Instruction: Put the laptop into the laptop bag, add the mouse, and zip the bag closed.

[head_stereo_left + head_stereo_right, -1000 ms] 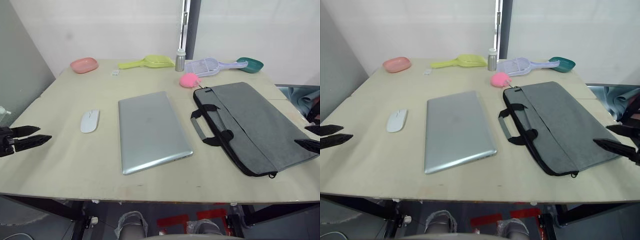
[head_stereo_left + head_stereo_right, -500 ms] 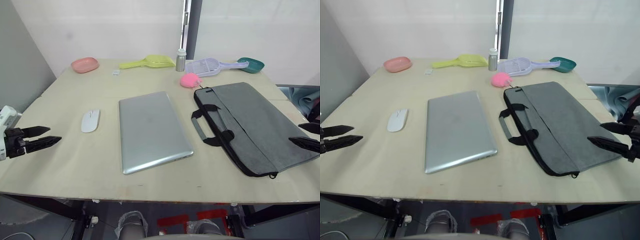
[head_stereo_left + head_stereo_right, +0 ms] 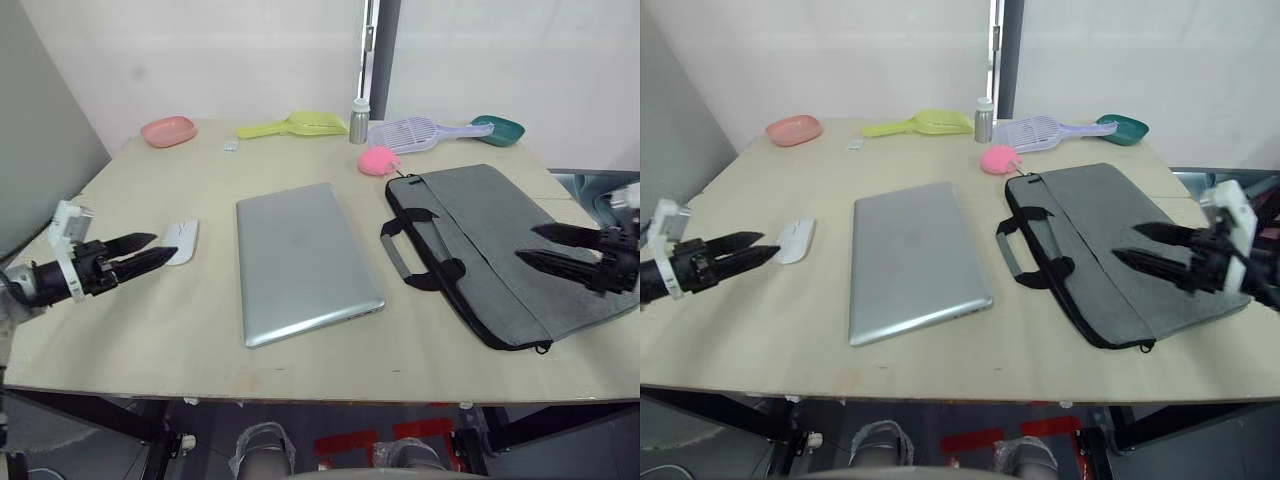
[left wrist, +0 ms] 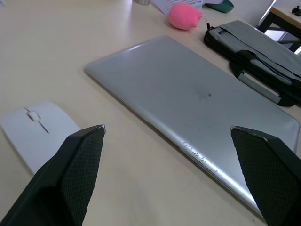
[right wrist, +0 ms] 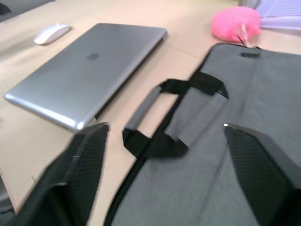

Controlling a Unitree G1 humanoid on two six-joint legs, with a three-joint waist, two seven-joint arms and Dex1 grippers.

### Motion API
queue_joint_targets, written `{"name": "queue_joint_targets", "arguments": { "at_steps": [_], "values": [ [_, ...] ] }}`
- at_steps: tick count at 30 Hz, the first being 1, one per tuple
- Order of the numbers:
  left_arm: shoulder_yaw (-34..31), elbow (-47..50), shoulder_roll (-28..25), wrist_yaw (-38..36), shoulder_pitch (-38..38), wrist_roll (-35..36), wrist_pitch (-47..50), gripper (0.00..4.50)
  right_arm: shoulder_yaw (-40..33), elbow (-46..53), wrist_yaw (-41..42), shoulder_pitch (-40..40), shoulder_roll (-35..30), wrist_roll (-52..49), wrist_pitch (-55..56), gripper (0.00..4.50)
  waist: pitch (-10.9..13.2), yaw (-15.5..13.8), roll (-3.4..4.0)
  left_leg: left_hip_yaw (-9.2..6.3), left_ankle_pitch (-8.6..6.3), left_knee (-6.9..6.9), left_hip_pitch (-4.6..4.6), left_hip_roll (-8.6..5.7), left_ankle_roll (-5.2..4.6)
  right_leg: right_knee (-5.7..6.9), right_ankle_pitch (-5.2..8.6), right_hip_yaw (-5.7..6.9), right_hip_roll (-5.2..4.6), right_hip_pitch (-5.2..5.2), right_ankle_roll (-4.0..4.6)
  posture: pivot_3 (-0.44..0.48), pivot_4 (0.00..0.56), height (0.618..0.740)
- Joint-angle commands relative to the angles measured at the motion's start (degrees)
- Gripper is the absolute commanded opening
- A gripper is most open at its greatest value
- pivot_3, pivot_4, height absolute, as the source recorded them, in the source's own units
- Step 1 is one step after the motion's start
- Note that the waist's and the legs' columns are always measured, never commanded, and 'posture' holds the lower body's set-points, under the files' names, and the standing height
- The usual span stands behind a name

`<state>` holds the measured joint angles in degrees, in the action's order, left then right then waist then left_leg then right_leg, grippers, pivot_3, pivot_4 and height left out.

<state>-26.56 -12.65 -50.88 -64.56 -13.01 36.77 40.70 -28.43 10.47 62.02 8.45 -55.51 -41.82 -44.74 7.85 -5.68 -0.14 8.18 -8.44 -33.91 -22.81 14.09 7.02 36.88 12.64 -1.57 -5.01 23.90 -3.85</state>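
laptop [image 3: 305, 260] flat mid-table, long axis running away from you | laptop bag [image 3: 495, 248] just to its right, mouse [image 3: 181, 241] to its left | your left gripper [image 3: 150, 251], jaws open, nearest the mouse | right gripper [image 3: 538, 246], jaws open, over the bag

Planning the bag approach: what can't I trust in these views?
- laptop bag: whether the zipper is open; seam too thin in the eye views, blurred in the right wrist view.
- mouse: near end covered by the left tool.
- laptop: near corner cut off behind a finger.
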Motion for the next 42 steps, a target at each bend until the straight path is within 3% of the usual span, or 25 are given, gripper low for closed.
{"name": "queue_joint_targets", "arguments": {
  "at_steps": [1,7,9,13,16,21,25,32,35,42],
  "values": [
    [0.35,2.14,1.94,6.12,-3.03,3.34,7.96,4.5,6.93,3.72,-3.91,7.0,2.04,0.11,0.28,2.65,0.01,0.16,0.01,0.0,0.0,-0.06,-0.02,0.0,0.0,0.1,0.0,-0.01,0.0,0.05,0.0,0.0,0.15,0.74],
    [3.32,-1.44,3.89,12.27,-8.66,4.05,17.8,4.5,21.47,1.89,-4.96,18.59,7.12,6.27,3.44,0.54,0.0,0.11,0.0,-0.06,0.02,-0.18,-0.04,0.0,0.03,0.22,0.0,-0.02,0.01,0.04,0.0,0.0,0.15,0.74],
    [4.63,-3.36,4.73,14.19,-11.26,4.07,21.33,4.5,26.51,0.37,-4.4,21.55,8.83,9.81,5.71,0.06,0.0,0.02,0.0,-0.06,0.03,-0.18,-0.08,-0.01,0.04,0.2,0.0,0.0,0.02,0.06,0.0,0.0,0.15,0.74],
    [9.89,-4.3,6.1,14.51,-14.07,3.3,26.42,4.5,36.5,-9.53,-4.68,28.24,12.82,20.89,14.08,0.06,0.0,0.15,-0.01,-0.1,0.03,-0.18,-0.15,-0.02,0.06,0.15,0.0,0.04,0.0,0.05,0.0,0.0,0.15,0.74],
    [11.29,-10.15,7.46,16.42,-18.74,2.15,28.7,4.5,42.94,-21.52,-7.5,33.78,16.53,30.94,21.72,0.06,0.0,0.26,-0.02,-0.14,0.06,-0.2,-0.17,-0.03,0.11,0.24,-0.01,0.07,0.01,0.09,0.0,0.0,0.15,0.74],
    [12.68,-19.71,8.52,17.18,-24.29,-0.09,29.6,4.5,45.5,-40.68,-11.47,41.83,22.9,39.07,30.31,0.06,0.01,0.38,-0.01,-0.24,0.12,-0.2,-0.29,-0.05,0.17,0.21,-0.02,0.13,0.02,0.11,0.01,0.0,0.15,0.74],
    [12.83,-23.33,9.15,16.14,-26.09,-0.28,30.21,4.5,46.02,-50.09,-12.48,45.85,26.9,42.34,35.68,0.06,0.01,0.39,-0.01,-0.33,0.2,-0.15,-0.36,-0.07,0.33,0.17,-0.01,0.23,0.01,0.12,0.03,0.0,0.15,0.74],
    [11.62,-27.06,12.43,16.34,-28.81,0.56,32.59,4.5,48.15,-59.7,-11.83,49.67,32.32,47.84,42.03,0.06,0.01,0.05,0.0,-0.53,0.17,-0.21,-0.4,-0.14,0.29,0.2,-0.01,0.39,-0.09,0.01,0.06,0.0,0.15,0.74],
    [14.27,-25.71,12.78,15.68,-27.54,-1.23,32.56,4.5,49.53,-62.98,-13.05,51.0,34.38,50.9,43.59,0.06,0.01,0.15,0.0,-0.58,0.18,-0.22,-0.41,-0.24,0.28,0.19,-0.01,0.42,-0.18,-0.02,0.07,0.0,0.15,0.74],
    [15.14,-27.29,13.24,14.69,-27.1,-2.98,31.46,4.5,50.2,-65.43,-12.97,51.25,38.88,53.8,44.13,0.06,-0.01,0.4,0.02,-0.61,0.18,-0.16,-0.34,-0.26,0.27,0.18,0.01,0.45,-0.2,-0.09,0.1,0.0,0.15,0.74]
  ]
}}
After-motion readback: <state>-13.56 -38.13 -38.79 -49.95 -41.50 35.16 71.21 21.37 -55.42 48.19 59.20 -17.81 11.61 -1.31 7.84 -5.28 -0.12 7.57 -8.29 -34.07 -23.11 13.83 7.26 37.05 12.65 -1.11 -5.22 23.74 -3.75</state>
